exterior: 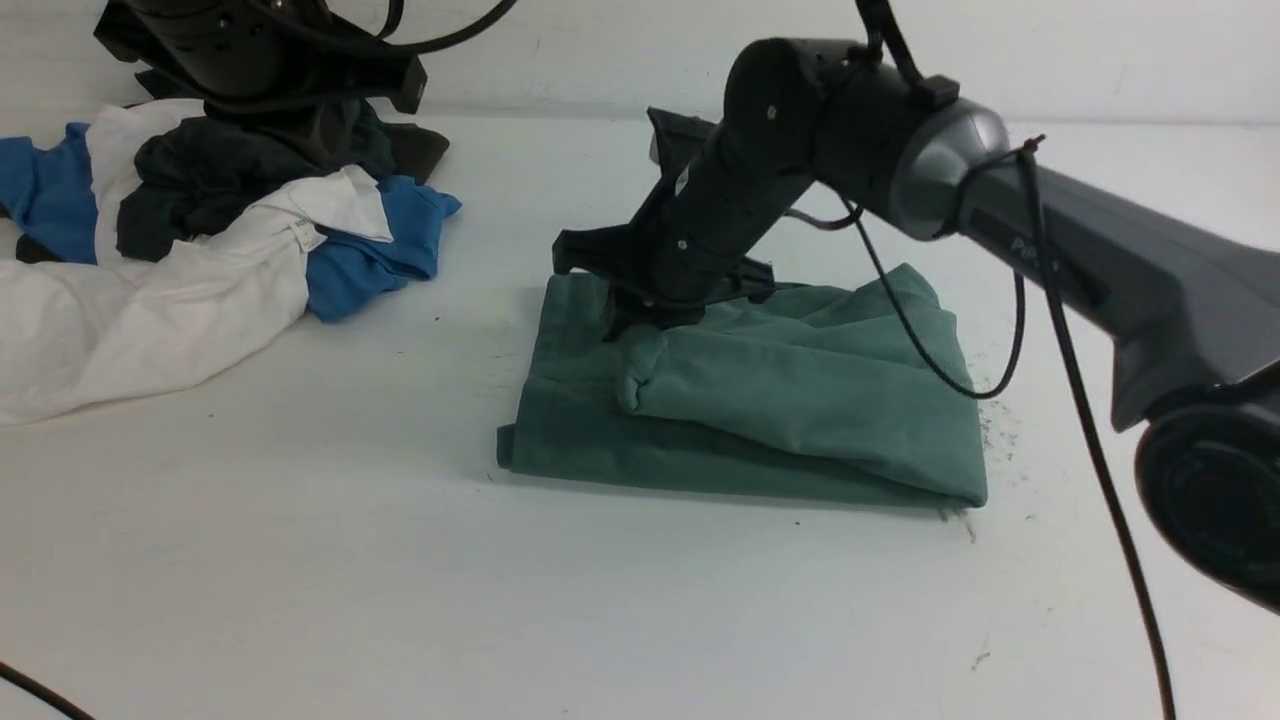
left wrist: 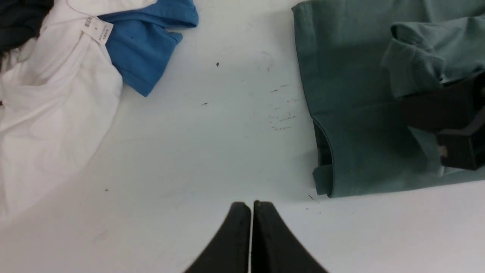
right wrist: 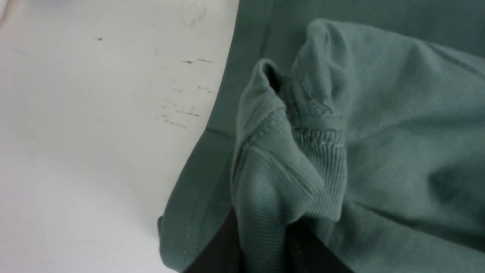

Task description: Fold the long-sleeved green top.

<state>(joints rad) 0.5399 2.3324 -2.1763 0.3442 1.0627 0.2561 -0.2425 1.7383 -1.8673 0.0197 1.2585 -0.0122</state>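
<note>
The green long-sleeved top (exterior: 760, 400) lies folded into a rough rectangle in the middle of the table, with a sleeve laid across it. My right gripper (exterior: 632, 318) reaches down onto its far left part. In the right wrist view the sleeve's ribbed cuff (right wrist: 318, 163) is bunched between the two dark fingers of the right gripper (right wrist: 261, 231), which pinch it. My left gripper (left wrist: 252, 205) hangs shut and empty over bare table, left of the top's edge (left wrist: 341, 113). The top's chest print and neck label are hidden.
A heap of blue, white and dark garments (exterior: 200, 230) lies at the far left under the left arm (exterior: 270, 60). Its white garment (left wrist: 49, 106) and blue garment (left wrist: 144, 49) show in the left wrist view. The right arm's cable (exterior: 1080, 420) hangs over the table (exterior: 400, 600).
</note>
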